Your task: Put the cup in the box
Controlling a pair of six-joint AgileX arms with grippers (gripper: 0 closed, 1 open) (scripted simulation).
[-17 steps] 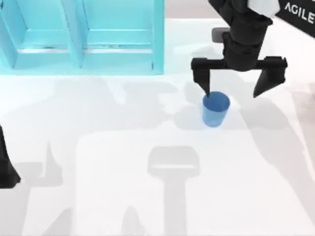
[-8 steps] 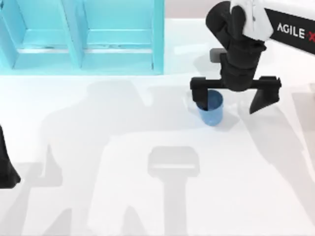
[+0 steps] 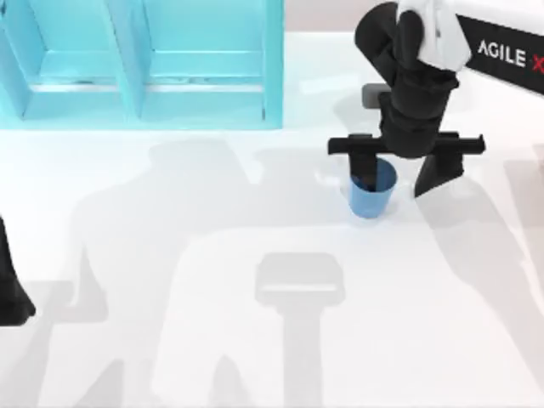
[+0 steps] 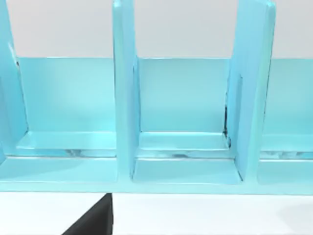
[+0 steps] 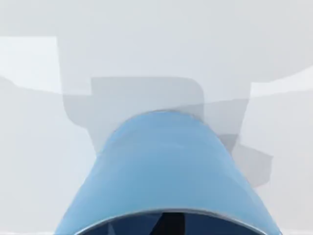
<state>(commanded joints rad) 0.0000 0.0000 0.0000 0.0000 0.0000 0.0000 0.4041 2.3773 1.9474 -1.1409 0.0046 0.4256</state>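
- Two fingers of the right gripper (image 3: 398, 177) stood wide apart over the cup (image 3: 372, 189); one finger reached down inside the cup's mouth, at or very near its inner wall, the other hung outside, apart from the cup on the side away from the box (image 3: 144, 64).
- Nothing was clamped: the spread was about as wide as the cup's rim.
- Cup stood upright on the white table (image 3: 255, 340), rim up, off the box's right front corner and outside it, with open table between the two.
- Right wrist view looked down the cup's tapering blue side (image 5: 166, 166) with the dark of its mouth at the near edge; bare table lay beyond it.
- Box was a pale blue open frame split by upright dividers into compartments; left wrist view faced it head-on (image 4: 183, 171), each compartment open toward the camera.
- Left arm (image 3: 10, 285) sat parked, well clear of the cup, facing the box's front; whether its fingers were apart or closed I could not tell.
- Arm shadows fell across the table between cup and box; no solid object lay on that stretch.
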